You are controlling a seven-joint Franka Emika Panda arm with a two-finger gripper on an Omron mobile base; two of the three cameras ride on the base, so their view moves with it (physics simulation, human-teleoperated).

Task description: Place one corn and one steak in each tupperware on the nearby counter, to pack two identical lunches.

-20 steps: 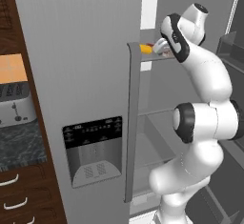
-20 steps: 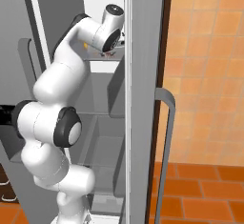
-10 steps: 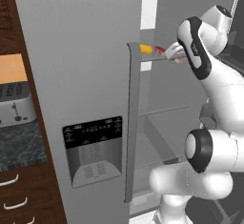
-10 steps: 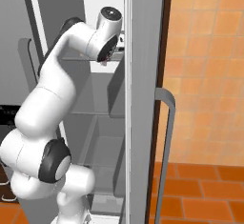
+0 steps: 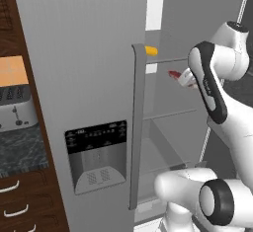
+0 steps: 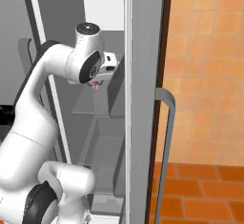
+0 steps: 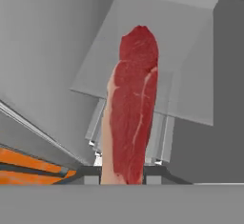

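Observation:
A flat red steak point(image 7: 133, 118) with pale streaks stands on end between my fingers in the hand view. My gripper point(image 5: 181, 78) is shut on it inside the open fridge, just below the upper shelf. In the right base view the steak point(image 6: 96, 85) hangs under my hand as a small red tip. One yellow corn point(image 5: 151, 51) lies on the upper shelf, left of and above my gripper, half hidden by the door edge. The black marbled counter point(image 5: 20, 149) is at the far left. The tupperware is out of view.
The closed grey fridge door point(image 5: 84, 93) with its dispenser panel and vertical handle point(image 5: 137, 127) stands left of my arm. A toaster point(image 5: 15, 110) sits on the counter. Fridge shelves point(image 5: 170, 115) lie below my hand. An orange tiled wall point(image 6: 205, 66) is on the right.
My hand has drawn back and down from the upper shelf, away from the corn, carrying the steak. The elbow has swung out to the right.

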